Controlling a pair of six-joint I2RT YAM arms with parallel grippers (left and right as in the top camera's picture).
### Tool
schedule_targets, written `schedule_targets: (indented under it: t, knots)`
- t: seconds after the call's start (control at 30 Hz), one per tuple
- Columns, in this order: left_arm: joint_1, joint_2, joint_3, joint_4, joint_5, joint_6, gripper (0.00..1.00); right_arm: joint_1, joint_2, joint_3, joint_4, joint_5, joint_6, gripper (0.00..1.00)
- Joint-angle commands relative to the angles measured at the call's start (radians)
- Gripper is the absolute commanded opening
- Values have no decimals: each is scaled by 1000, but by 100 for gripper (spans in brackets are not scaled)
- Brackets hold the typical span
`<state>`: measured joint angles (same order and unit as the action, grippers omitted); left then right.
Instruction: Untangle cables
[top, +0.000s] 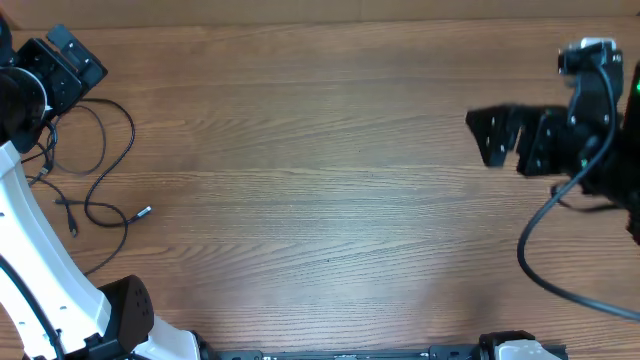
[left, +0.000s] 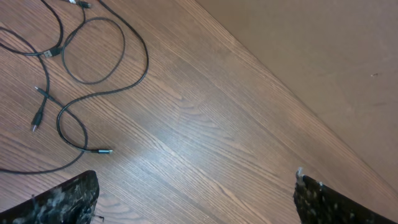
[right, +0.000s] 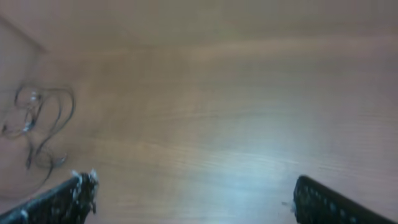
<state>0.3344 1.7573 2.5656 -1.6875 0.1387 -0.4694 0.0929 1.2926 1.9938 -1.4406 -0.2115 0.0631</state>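
Observation:
The cables (top: 100, 170) are thin black cords lying in loose loops on the wooden table at the far left, with a silver-tipped plug end (top: 143, 212) pointing right. They also show in the left wrist view (left: 93, 56) at upper left and, small and blurred, in the right wrist view (right: 37, 118) at far left. My left gripper (top: 70, 55) is at the top left corner, above and apart from the cables; its jaws (left: 196, 199) are wide open and empty. My right gripper (top: 495, 135) is at the far right, open and empty (right: 193, 196).
The table's far edge (top: 320, 22) runs along the top. A thick black robot cable (top: 540, 240) hangs in a loop from the right arm. The left arm's white link and black base (top: 120, 310) stand at the lower left.

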Motion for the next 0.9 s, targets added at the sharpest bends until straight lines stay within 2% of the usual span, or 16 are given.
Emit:
schedule_targets:
  t: [0.0,0.17,0.3,0.47,0.7,0.87]
  knots:
    - [-3,-3,1,-2,8,-10,100,1,-80,-150,137,43,-96,100]
    - [-3,-3,1,-2,8,-10,100,-5,-246,-480,491,43,-165,100]
    - [-3,-3,1,-2,8,-10,100,-42,-416,-814,828,43,-185,100]
    - [-3,-3,1,-2,8,-10,100,-71,-622,-1155,1111,43,-185,100]
    - [-3,-3,1,-2,8,-10,100,-96,-885,-1511,1309,35,-185,100]
    - [-3,-3,1,-2,8,-10,100,-96,-1085,-1676,1328,27,-184,100]
